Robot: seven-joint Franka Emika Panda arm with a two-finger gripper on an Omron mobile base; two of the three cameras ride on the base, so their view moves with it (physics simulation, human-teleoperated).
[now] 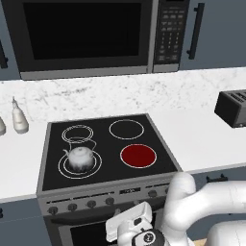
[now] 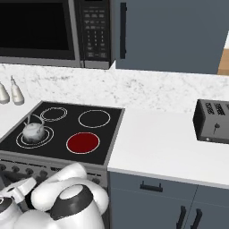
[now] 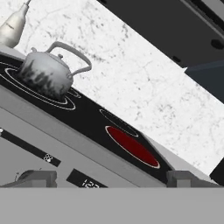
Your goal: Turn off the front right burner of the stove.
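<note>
Front right burner (image 1: 138, 155) glows solid red at near right of stove (image 1: 53, 144) cooktop, so still on. Kettle (image 1: 79, 158) sits on near left ringed zone. My end effector (image 3: 109, 179) hangs low before steel front panel (image 1: 96, 196), fingertips (image 3: 37, 178) well apart, open, gripping nothing. Knobs (image 1: 91, 204) line panel, small and close together. Risk I see: picking wrong knob, since row gives no clear cue from here; fingers slipping off small round knob if approach is off centre.
</note>
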